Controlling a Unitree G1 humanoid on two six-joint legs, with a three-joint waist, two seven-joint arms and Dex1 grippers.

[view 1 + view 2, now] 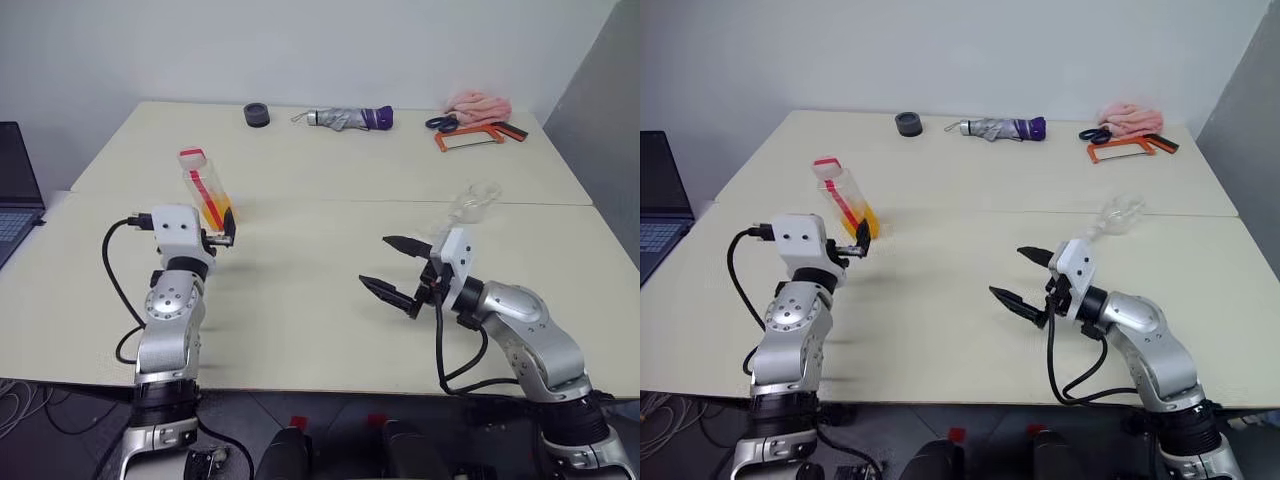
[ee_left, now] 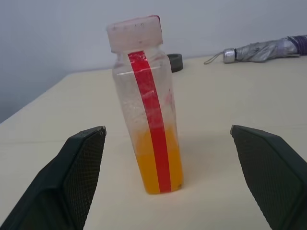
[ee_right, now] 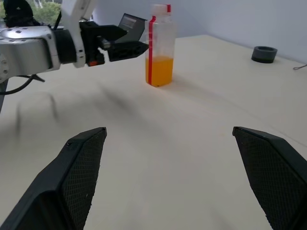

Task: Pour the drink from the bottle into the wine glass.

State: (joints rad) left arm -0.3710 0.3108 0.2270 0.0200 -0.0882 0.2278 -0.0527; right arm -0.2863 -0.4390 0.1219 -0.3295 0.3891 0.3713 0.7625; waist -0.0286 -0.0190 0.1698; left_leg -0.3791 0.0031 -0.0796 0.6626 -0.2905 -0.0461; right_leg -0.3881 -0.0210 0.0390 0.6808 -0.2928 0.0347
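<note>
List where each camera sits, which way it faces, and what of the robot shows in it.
Head stereo pair: looks forward and down over the cream table; both arms, left claw, right claw.
Left wrist: faces the small clear plastic bottle with pink cap; its own open fingers.
Right wrist: faces left across the table; own open fingers, plus the left claw.
Shared: all views show the bottle.

Capped clear bottle with low orange drink, well apart from wine glass.
</note>
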